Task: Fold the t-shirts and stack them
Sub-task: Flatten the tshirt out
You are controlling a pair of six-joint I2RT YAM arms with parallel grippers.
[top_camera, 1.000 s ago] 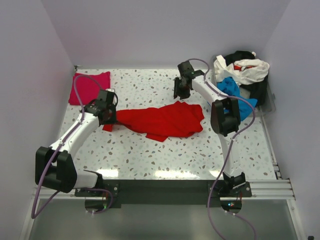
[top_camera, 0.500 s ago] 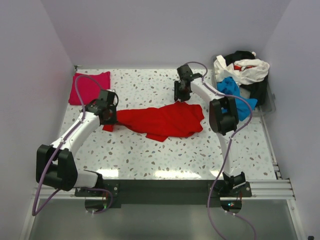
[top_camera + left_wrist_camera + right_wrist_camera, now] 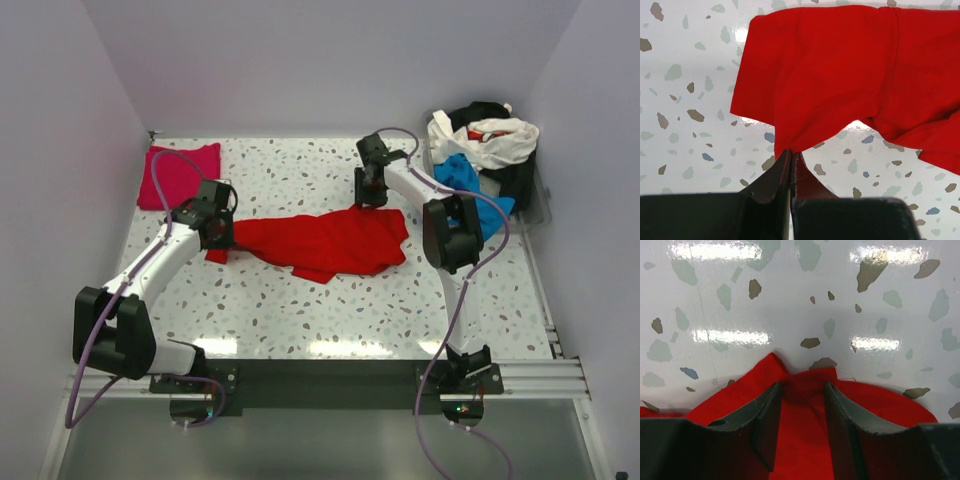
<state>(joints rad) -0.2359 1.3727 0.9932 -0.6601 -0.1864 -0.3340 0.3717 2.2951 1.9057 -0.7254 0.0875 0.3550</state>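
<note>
Nothing can be read in any view: no text, label, brand, number or sign. The bright red cotton t-shirt [image 3: 840, 75], which lies ahead of the left fingers and between the right ones, is plain. The white speckled glossy tabletop [image 3: 790, 290] beyond the fingertips shows only its flecks.

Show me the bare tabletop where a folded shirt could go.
Widest: the strip between the red t-shirt and the near edge of the table. Also the far strip between the magenta-pink t-shirt and the right gripper. Crowded: the far right corner, with the heaped shirts.
</note>
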